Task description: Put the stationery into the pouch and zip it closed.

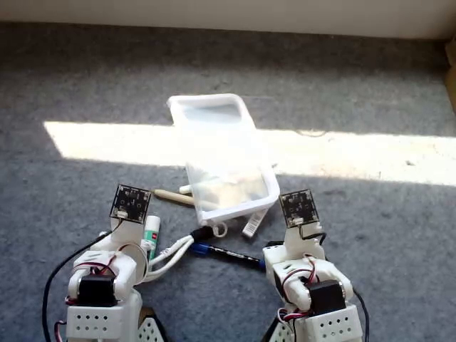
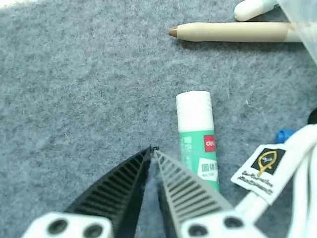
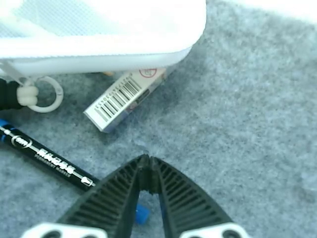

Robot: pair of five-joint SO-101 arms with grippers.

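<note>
We see a clear, white-edged pouch (image 1: 224, 160) lying flat on the grey tabletop (image 1: 370, 92), just beyond the two arms. The left end effector (image 2: 152, 148) is clenched on nothing, its tips just beside a glue stick (image 2: 197, 139). A beige pencil (image 2: 233, 31) lies by the pouch. The right end effector (image 3: 145, 157) is also clenched and empty, near a black marker (image 3: 47, 156) and a barcoded packet (image 3: 124, 99) tucked partly under the pouch's edge.

Left gripper (image 2: 152, 148) fingers closed, right gripper (image 3: 147, 157) likewise
</note>
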